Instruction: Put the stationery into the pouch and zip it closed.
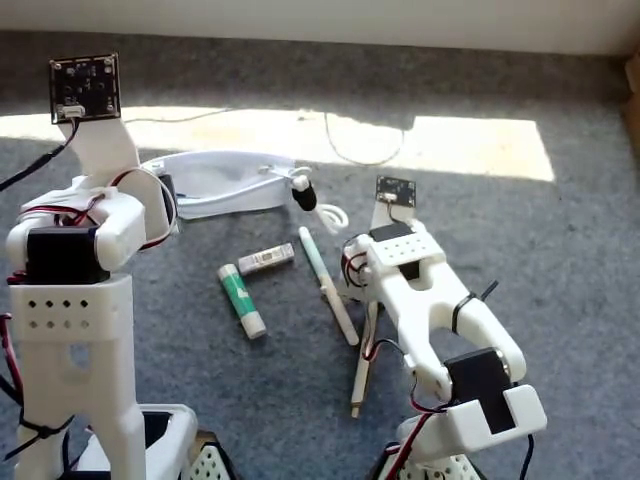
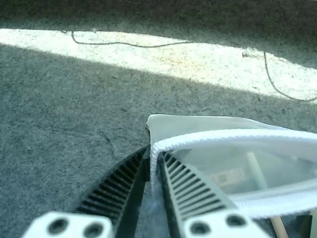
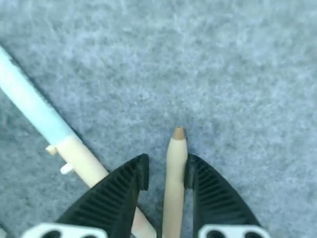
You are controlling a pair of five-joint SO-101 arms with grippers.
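Right arm (image 1: 430,310) is down over the pencil (image 3: 174,168) and this is the pick-up. The right jaws are only narrowly open, straddling the shaft just behind the tip. One pad looks to be touching the wood and a sliver of grey bench (image 3: 237,74) shows on the other side, so I'd call that not yet a grip. The pencil itself lies flat on the bench, under that arm, well apart from the pouch (image 1: 215,175).

To do this well, I'd close squarely across the shaft, no twisting, because a round pencil will roll out of a lopsided squeeze. And mind the pen (image 3: 34,109): it sits just beside one jaw, slanting across, easy to drag along on the lift. Lift straight up before swinging over.

Over on the other side, the left jaws are closed tight on the end of the pouch's white zip rim (image 2: 208,141), pinching the fabric and holding the mouth open toward the middle. That's the target, at the far side of the bench.

The glue stick (image 1: 241,299) and a small pale capped item (image 1: 266,260) wait between the arms
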